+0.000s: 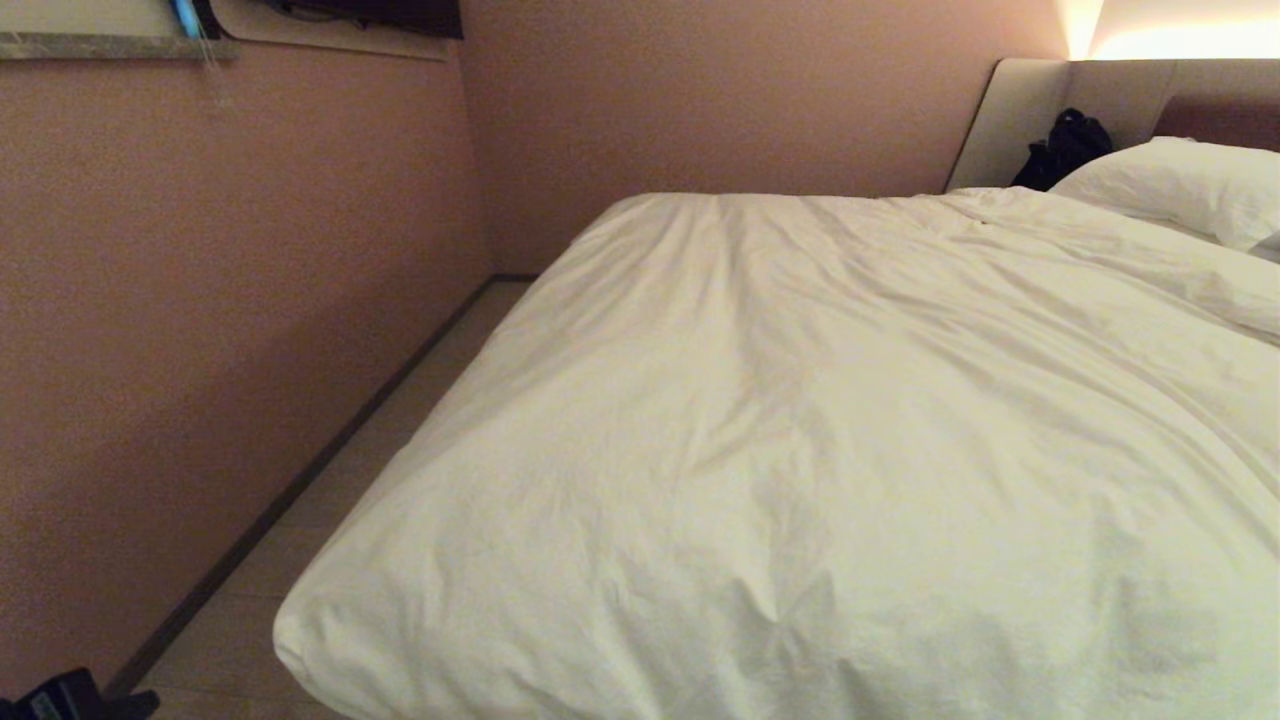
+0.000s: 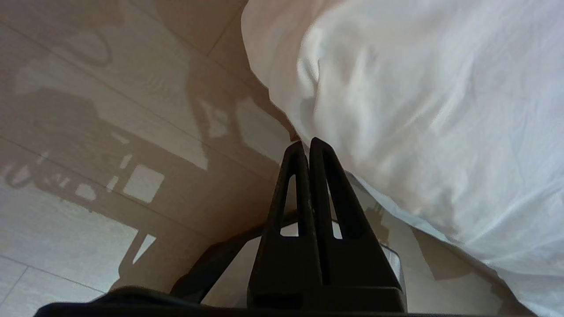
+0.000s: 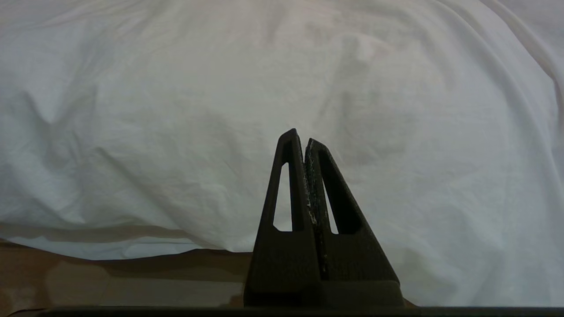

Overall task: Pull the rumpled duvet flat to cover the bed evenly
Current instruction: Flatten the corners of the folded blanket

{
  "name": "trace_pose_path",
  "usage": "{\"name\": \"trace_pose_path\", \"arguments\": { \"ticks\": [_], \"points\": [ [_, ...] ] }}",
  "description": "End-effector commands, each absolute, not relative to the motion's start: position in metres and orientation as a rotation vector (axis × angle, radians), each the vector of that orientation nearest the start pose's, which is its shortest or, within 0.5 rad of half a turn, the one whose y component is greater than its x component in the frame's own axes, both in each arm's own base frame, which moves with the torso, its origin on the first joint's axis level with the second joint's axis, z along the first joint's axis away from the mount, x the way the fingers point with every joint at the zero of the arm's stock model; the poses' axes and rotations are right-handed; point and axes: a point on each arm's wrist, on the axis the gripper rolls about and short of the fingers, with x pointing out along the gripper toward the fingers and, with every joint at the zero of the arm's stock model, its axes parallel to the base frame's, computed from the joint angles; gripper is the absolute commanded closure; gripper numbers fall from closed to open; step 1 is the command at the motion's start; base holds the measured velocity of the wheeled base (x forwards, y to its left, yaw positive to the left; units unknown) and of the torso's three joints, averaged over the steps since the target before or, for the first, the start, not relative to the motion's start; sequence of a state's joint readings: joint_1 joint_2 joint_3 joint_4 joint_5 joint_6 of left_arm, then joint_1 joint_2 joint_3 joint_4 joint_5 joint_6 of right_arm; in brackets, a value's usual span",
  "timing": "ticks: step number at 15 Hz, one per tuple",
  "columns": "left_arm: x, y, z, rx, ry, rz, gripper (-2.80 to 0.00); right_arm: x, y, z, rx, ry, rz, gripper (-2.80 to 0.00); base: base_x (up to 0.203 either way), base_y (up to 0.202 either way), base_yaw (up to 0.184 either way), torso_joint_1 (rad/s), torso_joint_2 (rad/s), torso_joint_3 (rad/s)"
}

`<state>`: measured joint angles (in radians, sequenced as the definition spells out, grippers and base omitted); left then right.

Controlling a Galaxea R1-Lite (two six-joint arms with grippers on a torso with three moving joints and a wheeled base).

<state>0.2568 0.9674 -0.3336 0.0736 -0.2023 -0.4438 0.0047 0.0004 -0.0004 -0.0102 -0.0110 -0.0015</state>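
Note:
The white duvet (image 1: 800,420) lies spread and creased over the bed, its near left corner (image 1: 320,630) bulging over the bed's edge above the floor. The bed's padded headboard (image 1: 1030,100) shows at the far right. My left gripper (image 2: 307,143) is shut with nothing in it, just off the duvet's hanging corner (image 2: 418,110), over the floor. My right gripper (image 3: 299,135) is shut and empty too, facing the duvet's draped side (image 3: 282,79).
A pink wall (image 1: 230,330) runs along the left, with a narrow strip of floor (image 1: 400,420) between it and the bed. A white pillow (image 1: 1180,185) and a black bag (image 1: 1065,145) lie by the headboard. A dark part of my left arm (image 1: 55,698) shows at the bottom left corner.

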Motion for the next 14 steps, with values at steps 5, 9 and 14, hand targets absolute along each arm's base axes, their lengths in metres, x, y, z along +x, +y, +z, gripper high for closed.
{"name": "trace_pose_path", "arguments": {
  "ticks": [5, 9, 14],
  "points": [
    [0.082, 0.017, 0.136, -0.586, 0.646, 0.198, 0.0, -0.023, 0.0, 0.077, -0.001, -0.011, -0.005, 0.0, 0.0, 0.0, 0.0, 0.0, 0.0, 0.0],
    [0.079, 0.016, 0.134, -0.587, 0.649, 0.196, 0.0, -0.023, 0.0, 0.077, -0.001, -0.011, -0.005, 0.0, 0.0, 0.0, 0.0, 0.0, 0.0, 0.0],
    [0.072, 0.014, 0.126, -0.587, 0.657, 0.196, 0.0, -0.023, 0.0, 0.077, -0.004, -0.012, -0.006, 0.0, 0.0, 0.0, 0.0, 0.0, 0.0, 0.0]
  ]
}}
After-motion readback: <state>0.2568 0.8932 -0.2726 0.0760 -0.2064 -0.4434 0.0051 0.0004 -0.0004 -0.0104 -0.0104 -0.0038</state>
